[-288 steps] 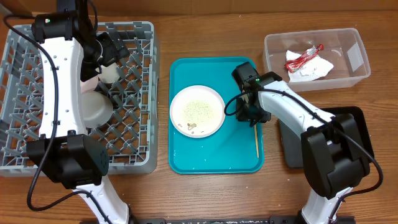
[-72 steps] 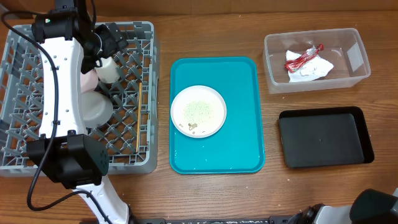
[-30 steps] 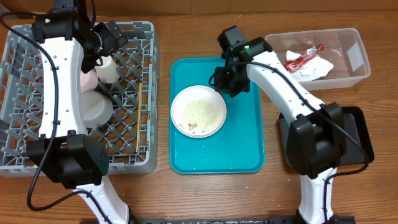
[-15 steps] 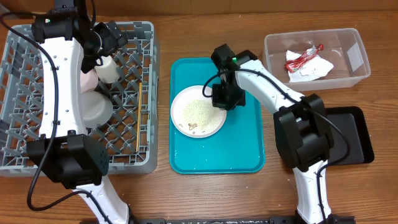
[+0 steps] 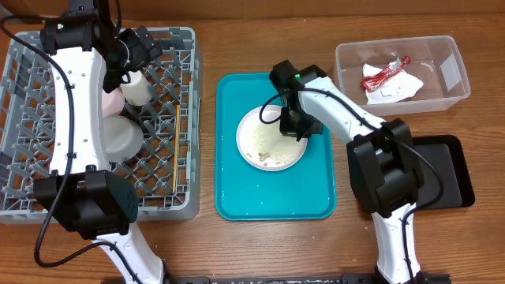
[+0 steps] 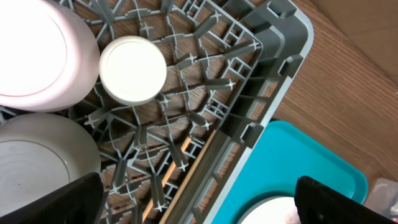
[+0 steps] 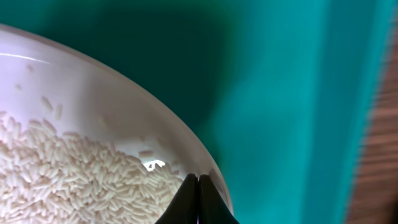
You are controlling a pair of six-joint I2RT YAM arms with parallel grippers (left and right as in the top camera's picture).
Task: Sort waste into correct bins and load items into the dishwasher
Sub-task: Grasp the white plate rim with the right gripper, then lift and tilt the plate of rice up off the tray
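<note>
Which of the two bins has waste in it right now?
The clear plastic tub at top right: it holds a red wrapper and a white napkin. The black tray nearer the front shows none.

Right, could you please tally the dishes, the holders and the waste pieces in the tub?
Dishes: 4 (white cup, pinkish dish, pale bowl, rice plate)
Holders: 4 (grey rack, teal tray, clear tub, black tray)
Waste pieces in the tub: 2 (napkin, red wrapper)
Total: 10
</note>
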